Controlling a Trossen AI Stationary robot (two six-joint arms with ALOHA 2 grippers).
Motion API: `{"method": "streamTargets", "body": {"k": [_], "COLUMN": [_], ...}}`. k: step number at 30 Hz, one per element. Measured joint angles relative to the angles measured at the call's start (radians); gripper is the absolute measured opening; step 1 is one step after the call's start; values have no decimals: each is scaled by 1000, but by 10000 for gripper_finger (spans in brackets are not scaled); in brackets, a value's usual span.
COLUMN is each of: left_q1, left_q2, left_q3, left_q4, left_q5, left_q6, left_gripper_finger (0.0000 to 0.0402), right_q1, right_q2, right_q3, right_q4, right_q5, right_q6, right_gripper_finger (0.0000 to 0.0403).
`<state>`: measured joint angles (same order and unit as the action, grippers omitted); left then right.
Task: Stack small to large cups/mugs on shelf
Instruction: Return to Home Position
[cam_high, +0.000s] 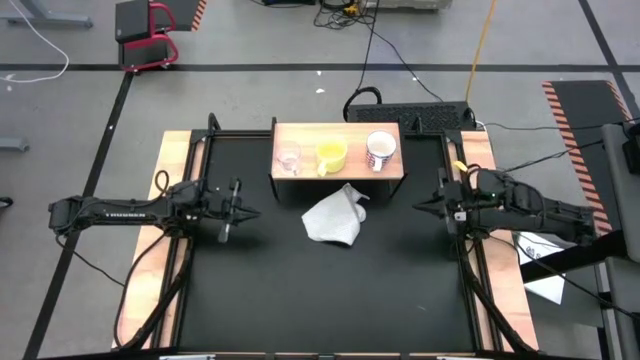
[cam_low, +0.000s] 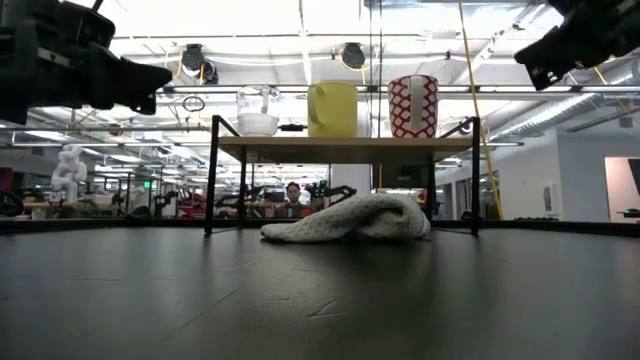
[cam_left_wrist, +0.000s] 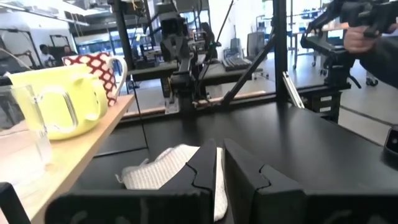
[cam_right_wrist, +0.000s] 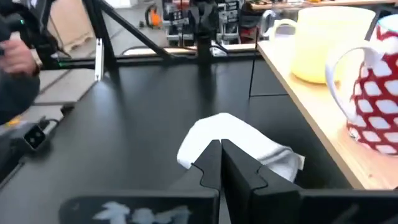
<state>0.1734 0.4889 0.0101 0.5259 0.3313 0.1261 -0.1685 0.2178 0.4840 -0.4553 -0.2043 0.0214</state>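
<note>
Though set close in one row on the shelf, touching nowhere: tiny clear glass cup toward the left arm's side, yellow cup in the middle, white patterned mug toward the right arm's side. All upright on the light-wood top, smallest to largest along the row. Handles of the yellow cup and the mug turned toward the shelf's front edge. Red lattice pattern on the mug's outside, blue-patterned within; plain yellow inside the yellow cup; a pale, whitish bottom to the glass in the low view.

No brand or label readable on any cup. White lettering along the left arm, too small to read surely.

Just beside the shelf's front edge, lying crumpled on the black counter: grey-white cloth, apart from both arms.

Left tool held above the counter's left part, well apart from the shelf, pointing inward; fingers drawn nearly together in its wrist view, only a thin slit between them, pinching nothing. Right tool likewise above the counter's right edge, pointing inward, fingers pressed together, gripping nothing, touching nothing.

Beyond the counter, in the left wrist view, a person's hand near some dark equipment.
</note>
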Motion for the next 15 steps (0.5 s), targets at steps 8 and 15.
{"method": "streamTargets", "body": {"k": [8,15], "left_q1": [0,0], "left_q2": [-26,-27], "left_q3": [0,0], "left_q4": [-18,-28], "left_q5": [2,1], "left_q6": [1,29], "left_gripper_finger": [31,31], "right_q1": [0,0], "right_q2": [-45,-46], "right_q3": [-57,-178], "right_q4": [70,260], "right_q5": [75,103], "right_q6": [57,74], "right_gripper_finger": [0,0]}}
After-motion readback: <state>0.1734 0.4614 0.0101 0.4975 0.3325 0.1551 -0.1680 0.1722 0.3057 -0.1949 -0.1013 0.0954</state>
